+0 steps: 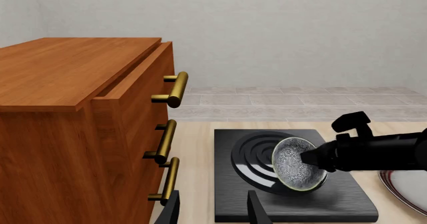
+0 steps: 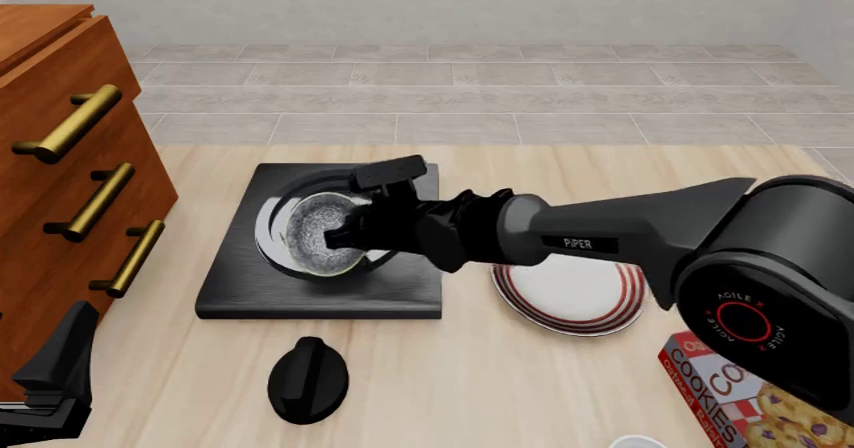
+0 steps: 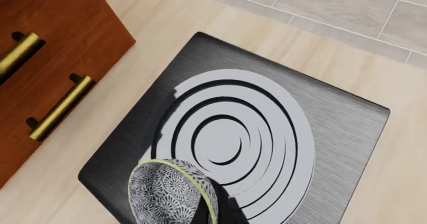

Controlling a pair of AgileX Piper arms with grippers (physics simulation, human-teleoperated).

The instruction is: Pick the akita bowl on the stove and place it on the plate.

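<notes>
Leftmost stands the wooden drawer chest (image 2: 54,158); right of it lies the stove (image 2: 400,278), then the plate (image 2: 587,303). Right gripper (image 2: 350,236) is clamped on the akita bowl (image 2: 318,230), tilted above the burner rings. Left gripper (image 1: 212,209), fingers apart, holds nothing.

I see a wooden drawer cabinet (image 2: 60,158) with brass handles, a black knob (image 2: 307,378) on the tabletop (image 2: 534,388), and a cookie box (image 2: 741,393).
</notes>
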